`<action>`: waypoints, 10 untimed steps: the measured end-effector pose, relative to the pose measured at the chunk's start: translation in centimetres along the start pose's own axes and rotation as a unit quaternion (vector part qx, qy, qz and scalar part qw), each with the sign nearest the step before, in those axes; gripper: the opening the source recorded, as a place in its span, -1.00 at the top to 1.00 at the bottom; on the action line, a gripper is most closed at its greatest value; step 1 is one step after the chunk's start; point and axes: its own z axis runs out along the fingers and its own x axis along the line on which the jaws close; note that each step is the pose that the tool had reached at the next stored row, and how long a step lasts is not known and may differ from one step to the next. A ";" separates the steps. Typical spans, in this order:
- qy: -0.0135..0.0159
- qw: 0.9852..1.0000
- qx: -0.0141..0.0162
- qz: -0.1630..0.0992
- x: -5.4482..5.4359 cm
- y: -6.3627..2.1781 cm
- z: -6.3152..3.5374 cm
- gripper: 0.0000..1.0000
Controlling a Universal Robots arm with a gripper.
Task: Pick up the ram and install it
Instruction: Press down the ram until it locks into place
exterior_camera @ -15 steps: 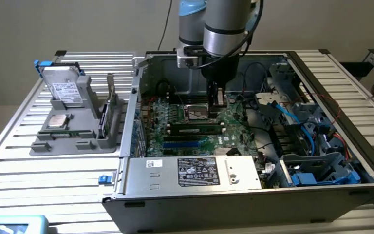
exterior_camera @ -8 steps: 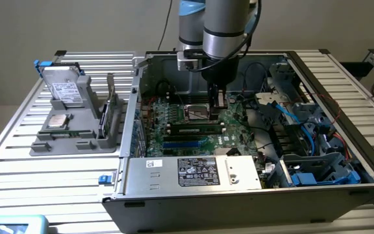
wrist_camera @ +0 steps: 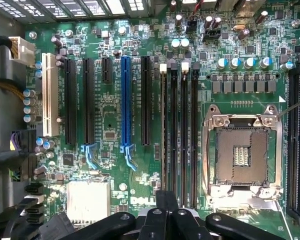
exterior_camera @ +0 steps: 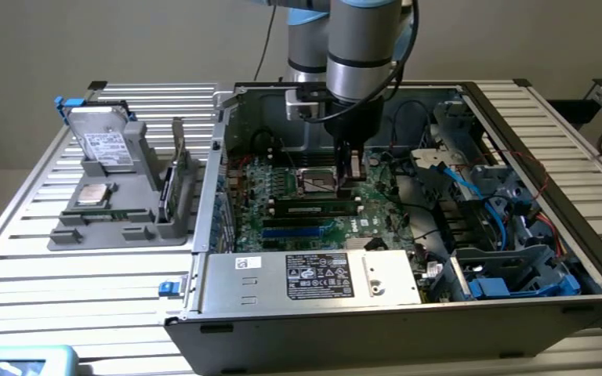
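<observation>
Ram (exterior_camera: 317,209) sat edge-up in a memory slot just beside the CPU socket (exterior_camera: 317,182), long axis along the slot bank, stretching toward the exterior view's left from the gripper (exterior_camera: 351,178), which hung above its right-hand end, jaws pinched shut, gripping nothing visible.

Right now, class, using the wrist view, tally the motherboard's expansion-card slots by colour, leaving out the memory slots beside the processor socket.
white slot: 1
blue slot: 1
black slots: 4
Total: 6
</observation>
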 end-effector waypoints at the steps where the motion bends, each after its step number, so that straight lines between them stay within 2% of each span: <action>1: 0.001 1.000 0.000 0.000 0.0 0.00 0.10 0.79; 5: 0.007 1.000 0.001 0.000 -0.1 0.02 0.47 0.79; 10: 0.008 1.000 0.004 0.000 -0.3 0.02 0.70 0.79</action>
